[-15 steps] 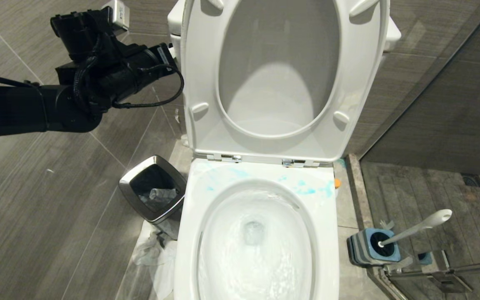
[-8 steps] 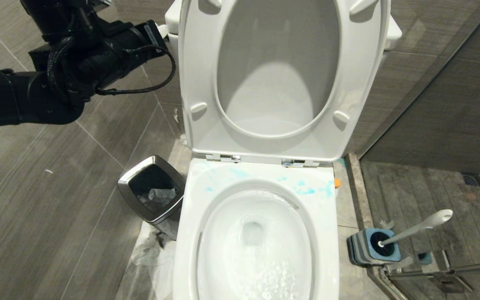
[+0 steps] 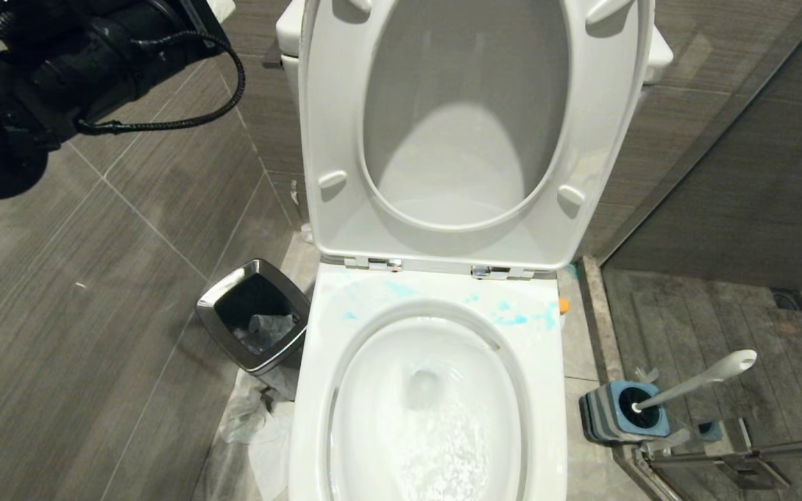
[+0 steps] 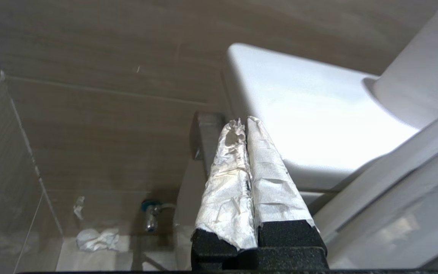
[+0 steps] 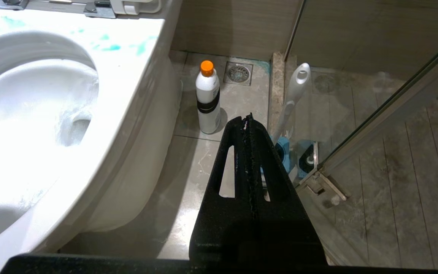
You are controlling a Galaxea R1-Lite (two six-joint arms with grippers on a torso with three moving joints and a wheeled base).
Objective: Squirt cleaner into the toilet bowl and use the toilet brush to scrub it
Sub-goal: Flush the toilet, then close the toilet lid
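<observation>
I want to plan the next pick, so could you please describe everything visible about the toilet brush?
The toilet brush has a slim white plastic handle with a rounded, flattened tip. It leans tilted in a blue-and-grey striped holder on the floor to the right of the toilet bowl. Its dark bristle head sits down inside the holder. No gripper touches it.

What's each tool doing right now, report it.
Left tool: shut, holding nothing, beside the cistern.
Right tool: shut, holding nothing, above the floor.
</observation>
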